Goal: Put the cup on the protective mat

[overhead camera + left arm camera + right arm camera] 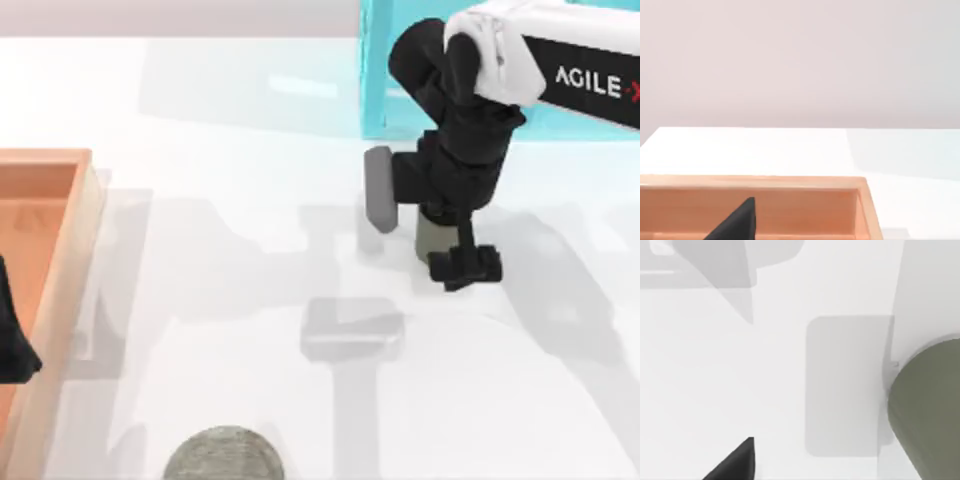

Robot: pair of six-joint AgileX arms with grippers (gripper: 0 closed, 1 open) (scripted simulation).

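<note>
orange tray (45, 250) is seen at table left, left gripper (12, 345) parked over it, grip state cannot be told | protective mat (222, 455) lies at near edge | cup (432, 235) is beside right gripper (440, 235), not held by it; olive side (930, 405) is shown close in right wrist view

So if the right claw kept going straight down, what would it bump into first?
Probably the cup. In the top view the right claw hangs right at the cup, pointing down toward the table. Whether it would touch the cup's side or just the table beside it is unclear.
</note>
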